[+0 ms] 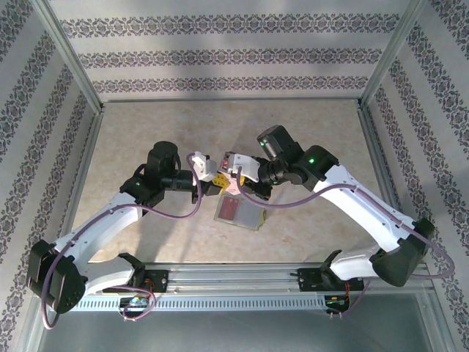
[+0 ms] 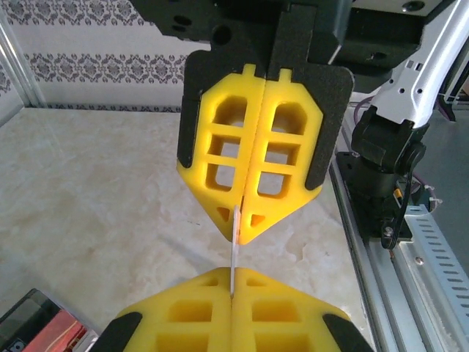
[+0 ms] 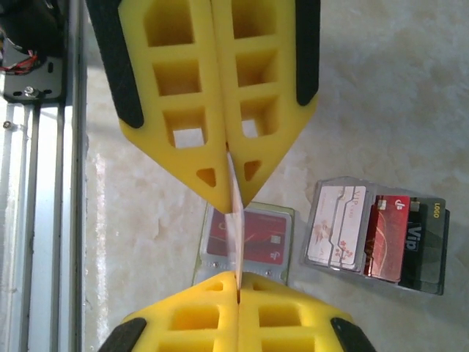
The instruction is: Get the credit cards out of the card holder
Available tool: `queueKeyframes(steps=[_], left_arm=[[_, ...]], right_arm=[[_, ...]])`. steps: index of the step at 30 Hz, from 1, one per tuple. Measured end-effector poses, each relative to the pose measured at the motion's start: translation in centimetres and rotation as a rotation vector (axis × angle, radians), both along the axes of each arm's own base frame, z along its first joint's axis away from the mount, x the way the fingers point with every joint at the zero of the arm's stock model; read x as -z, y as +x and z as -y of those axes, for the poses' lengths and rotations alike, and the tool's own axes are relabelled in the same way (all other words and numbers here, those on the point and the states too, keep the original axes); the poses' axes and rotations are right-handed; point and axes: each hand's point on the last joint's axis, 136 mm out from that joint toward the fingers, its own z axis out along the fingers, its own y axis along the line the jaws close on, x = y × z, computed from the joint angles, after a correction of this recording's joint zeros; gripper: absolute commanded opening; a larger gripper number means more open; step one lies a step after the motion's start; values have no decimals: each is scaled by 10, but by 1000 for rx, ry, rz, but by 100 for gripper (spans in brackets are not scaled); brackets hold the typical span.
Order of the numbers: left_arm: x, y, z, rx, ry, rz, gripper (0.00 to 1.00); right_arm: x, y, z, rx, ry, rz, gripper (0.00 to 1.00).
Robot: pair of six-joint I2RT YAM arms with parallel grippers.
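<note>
Here, left hand (image 2: pixel 233 282) and right hand (image 3: pixel 238 277) pinch a thin card (image 3: pixel 236 235).

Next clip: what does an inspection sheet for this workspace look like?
Surface: pale marbled table.
Job's things: card holder lies flat, red card inside; a loose card, seen edge-on, is held above the table.
Clutter: clear box of cards, apart from the holder.
Grippers: left tool and right tool both shut on the loose card.
Cables: purple cables loop off the arms.
Surroundings: patterned walls, metal frame.
</note>
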Motion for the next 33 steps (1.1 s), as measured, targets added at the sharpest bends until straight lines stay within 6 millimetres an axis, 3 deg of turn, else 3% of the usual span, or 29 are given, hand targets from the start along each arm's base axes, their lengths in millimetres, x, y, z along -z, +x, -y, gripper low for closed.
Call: queueKeyframes(steps=[4, 12, 18, 20, 28, 33], left_arm=[[-4, 0, 1, 3, -13, 13, 0], [-15, 0, 3, 13, -60, 24, 0], [-19, -1, 4, 20, -80, 24, 0], [-20, -1, 4, 18, -83, 26, 1], [-10, 4, -5, -72, -73, 50, 72], [4, 14, -27, -260, -45, 79, 91]], right_arm=[[-2, -1, 3, -1, 78, -17, 20], [-10, -6, 1, -5, 198, -25, 22], [-14, -4, -5, -8, 248, -35, 0], [-15, -3, -5, 0, 253, -43, 0], [-13, 2, -2, 24, 241, -40, 0], [-7, 18, 0, 93, 174, -53, 0]])
